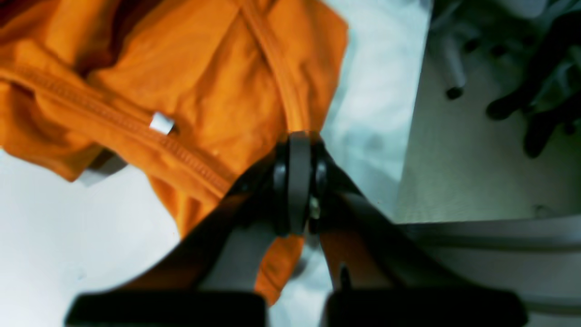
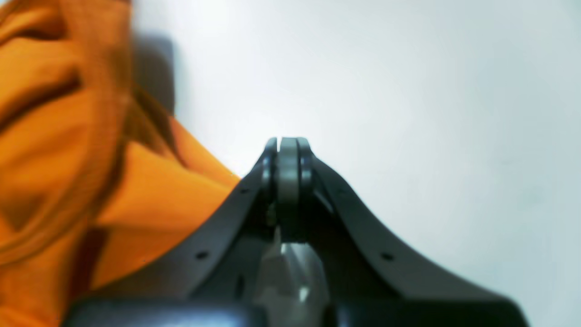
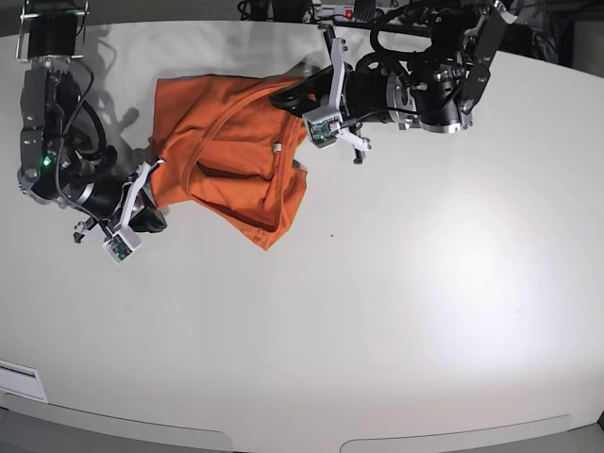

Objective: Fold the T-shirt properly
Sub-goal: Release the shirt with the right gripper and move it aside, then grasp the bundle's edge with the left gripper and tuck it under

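Orange cloth lying below the closed, empty left gripper (image 1: 297,136); right gripper (image 2: 288,141) closed empty just beside the T-shirt (image 3: 231,142), crumpled far left on the table (image 3: 425,311), likely for spreading flat.

A broad white table (image 3: 396,311) carries the crumpled orange T-shirt (image 3: 231,151) near its far left corner (small white tag showing).

Bright overhead light, glare on table (image 3: 453,283), wrist views blurred, perhaps motion
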